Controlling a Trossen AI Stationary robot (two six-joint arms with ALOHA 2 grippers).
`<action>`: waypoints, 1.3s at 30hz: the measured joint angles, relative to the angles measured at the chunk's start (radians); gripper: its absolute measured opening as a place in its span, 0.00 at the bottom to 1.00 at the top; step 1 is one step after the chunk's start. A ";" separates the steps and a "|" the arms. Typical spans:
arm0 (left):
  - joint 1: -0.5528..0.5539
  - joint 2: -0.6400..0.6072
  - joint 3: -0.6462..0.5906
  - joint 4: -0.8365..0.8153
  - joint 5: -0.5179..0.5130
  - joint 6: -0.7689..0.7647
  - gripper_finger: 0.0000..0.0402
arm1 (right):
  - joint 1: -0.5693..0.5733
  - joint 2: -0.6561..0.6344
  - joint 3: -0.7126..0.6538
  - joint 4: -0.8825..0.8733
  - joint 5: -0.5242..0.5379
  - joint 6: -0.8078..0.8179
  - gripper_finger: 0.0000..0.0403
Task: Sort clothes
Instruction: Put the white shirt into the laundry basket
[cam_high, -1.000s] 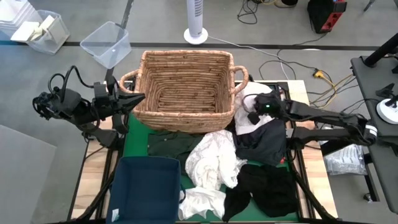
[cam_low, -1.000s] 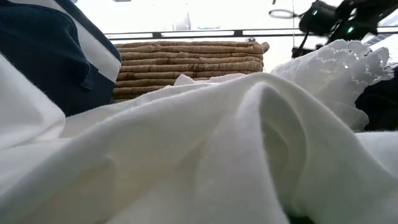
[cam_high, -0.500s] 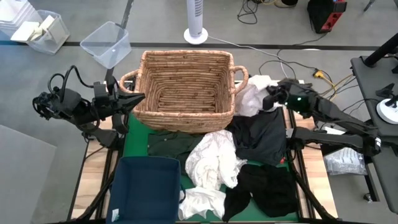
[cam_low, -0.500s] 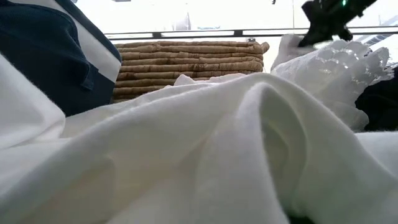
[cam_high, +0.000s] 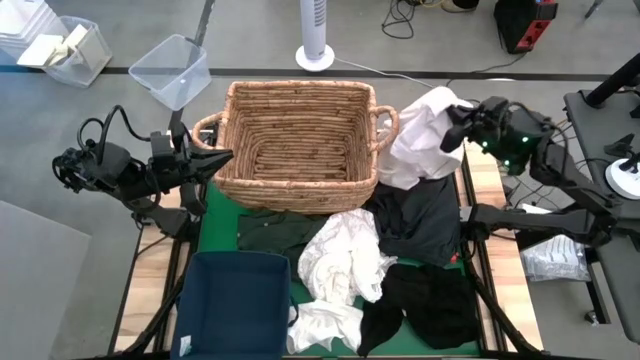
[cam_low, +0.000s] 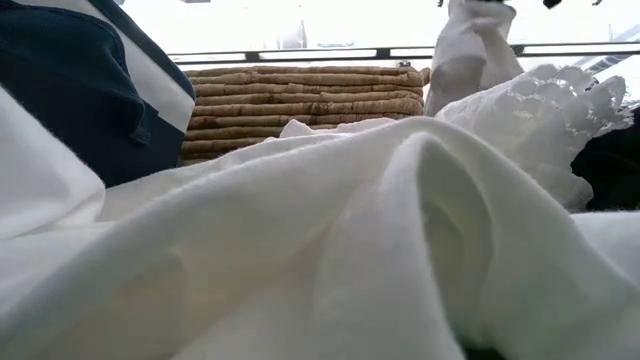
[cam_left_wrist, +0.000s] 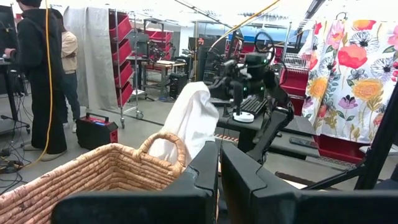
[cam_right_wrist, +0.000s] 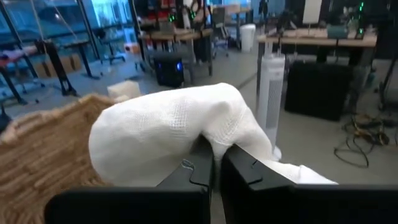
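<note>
Clothes lie heaped over the lower middle and right of the high view: crumpled white pieces (cam_high: 345, 262), a dark grey one (cam_high: 420, 225) and a black one (cam_high: 430, 300) below it, plus a dark green piece (cam_high: 275, 230) under the basket's near rim. One white garment (cam_high: 425, 140) hangs in the upper right of the frame, lifted off the pile and draping down beside the wicker basket (cam_high: 300, 130). All of it looks light, limp and easily snagged; I'd judge any pinch of a bunched fold would carry a piece, though trailing ends may drag neighbours along.

Right gripper (cam_high: 462, 118) sits at the top of that hanging white garment, fingers pressed together on a gathered fold of it; in the right wrist view the cloth (cam_right_wrist: 174, 137) bulges just past the fingertips (cam_right_wrist: 199, 165). The navy bin (cam_high: 235, 305) stands at the lower left, holding nothing that I can see.

Left gripper (cam_high: 222, 158) waits at the left edge of the frame beside the basket's handle, its fingers closed together and holding nothing.
</note>
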 joint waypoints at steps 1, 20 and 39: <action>0.000 0.000 0.000 0.000 0.000 0.000 0.00 | 0.000 0.008 0.022 0.001 -0.001 -0.005 0.02; 0.000 0.000 0.000 -0.003 0.000 0.001 0.00 | 0.000 0.139 0.290 0.330 -0.177 -0.058 0.02; 0.000 0.000 0.000 0.000 0.000 -0.003 0.00 | 0.001 0.521 0.795 0.512 -0.471 -0.058 0.02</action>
